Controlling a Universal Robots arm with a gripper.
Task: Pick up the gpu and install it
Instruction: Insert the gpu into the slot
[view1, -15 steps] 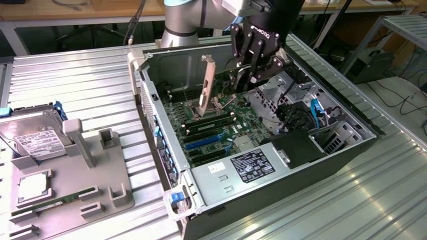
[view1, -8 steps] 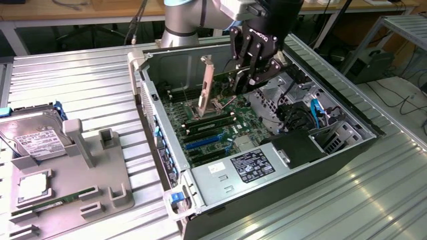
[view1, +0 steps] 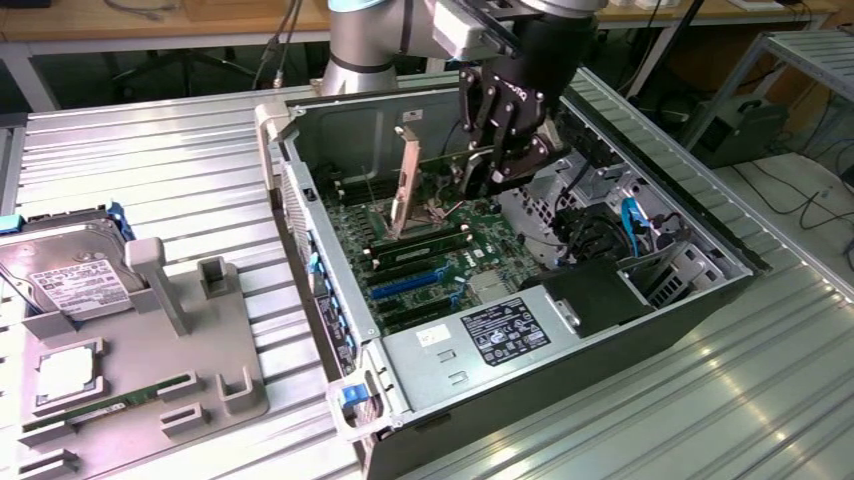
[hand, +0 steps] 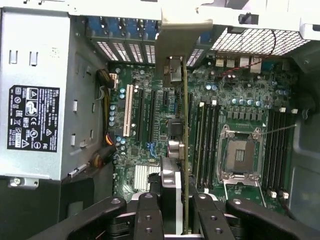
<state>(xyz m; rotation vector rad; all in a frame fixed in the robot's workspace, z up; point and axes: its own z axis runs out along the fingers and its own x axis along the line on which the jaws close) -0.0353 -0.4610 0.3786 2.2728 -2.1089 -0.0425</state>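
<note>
The claw (hand: 175, 212) pinches the gpu (hand: 176, 72) edge-on above the motherboard (hand: 240, 102), apparently to line it up with a slot.

Silver-grey tubular arm (view1: 358, 45), light-grey wrist mount (view1: 461, 32), blk pincer (view1: 491, 182), blk linkage fingers (hand: 148, 220) w/ round pivot pins

The gpu (hand: 185, 150) stands on edge over the motherboard (hand: 240, 95), clamped between the two fingers of the end effector (hand: 177, 205). From the wrist view it is seen edge-on: a thin green board line parallel to the motherboard's expansion slots, with the bulkier cooler side (hand: 170, 185) on one face. Its silver metal bracket (hand: 182, 35) sits at the motherboard's rear edge. In the exterior view the bracket (view1: 407, 170) rises upright above the motherboard. Whether the card's lower edge is seated in a slot cannot be told.
</note>
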